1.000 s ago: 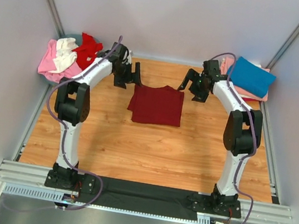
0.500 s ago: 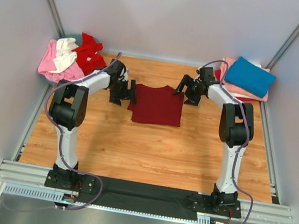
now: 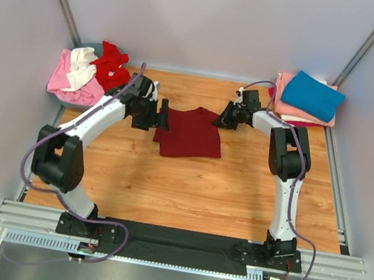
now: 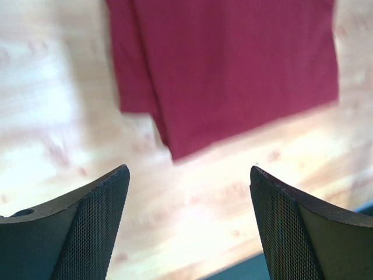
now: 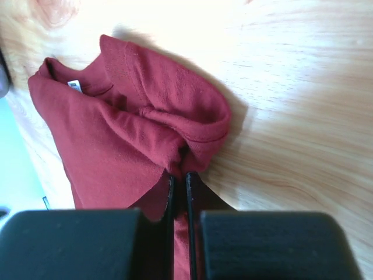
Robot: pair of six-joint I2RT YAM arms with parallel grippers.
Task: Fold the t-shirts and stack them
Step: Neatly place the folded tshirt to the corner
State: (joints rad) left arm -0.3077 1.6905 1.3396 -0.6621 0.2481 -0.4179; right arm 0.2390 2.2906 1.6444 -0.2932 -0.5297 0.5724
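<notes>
Fingers (image 5: 192, 198): right gripper (image 5: 180, 175) pinching maroon shirt (image 3: 189, 135), left gripper (image 4: 186, 175) wide open and empty; folded stack (image 3: 311, 96) right of it, unfolded pile (image 3: 84, 72) left.

Setting: robotics lab test cell. Evidence: wood-grain worktop (image 3: 188, 182) boxed in by plain white panel walls (image 3: 211, 24). Aluminium extrusion rail (image 3: 179, 241) along the near edge, with left arm (image 3: 103, 113) and right arm (image 3: 291, 198) bolted on. Exposed purple cabling (image 3: 27, 158). T-shirts (image 3: 77, 74) heaped in a far corner.
</notes>
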